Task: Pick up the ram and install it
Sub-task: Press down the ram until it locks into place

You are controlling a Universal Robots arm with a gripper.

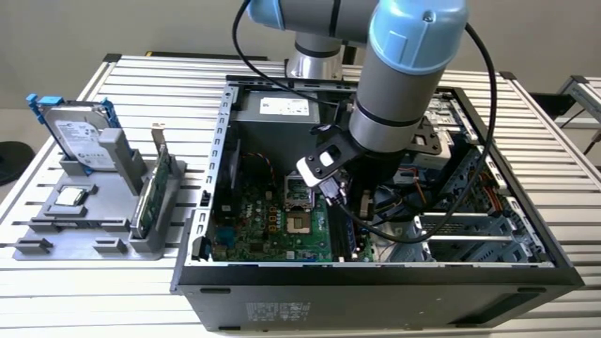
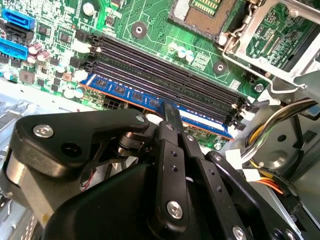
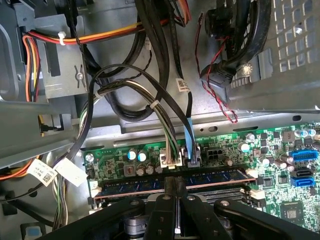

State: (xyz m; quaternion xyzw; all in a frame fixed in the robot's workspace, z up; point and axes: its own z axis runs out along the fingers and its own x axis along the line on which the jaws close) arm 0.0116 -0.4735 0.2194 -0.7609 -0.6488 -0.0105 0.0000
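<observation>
A slatted white table point(image 1: 122, 282) carried an open computer case point(image 1: 376, 282), with the arm reaching down into it. The gripper point(image 3: 176, 187) had its two black fingers point(image 2: 172, 116) drawn together on the top edge of the ram point(image 2: 130, 95), which stood upright in the outermost of the memory slots point(image 2: 165, 75) on the green motherboard point(image 1: 272, 225). The first wrist view added bundled cables point(image 3: 150, 90) just beyond the stick; the second wrist view showed the empty processor socket point(image 2: 200, 12) past the slots. In the exterior view, a grey holder point(image 1: 84, 225) beside the case kept a hard drive point(image 1: 80, 137) and a bracketed green card point(image 1: 155, 186) upright.
</observation>
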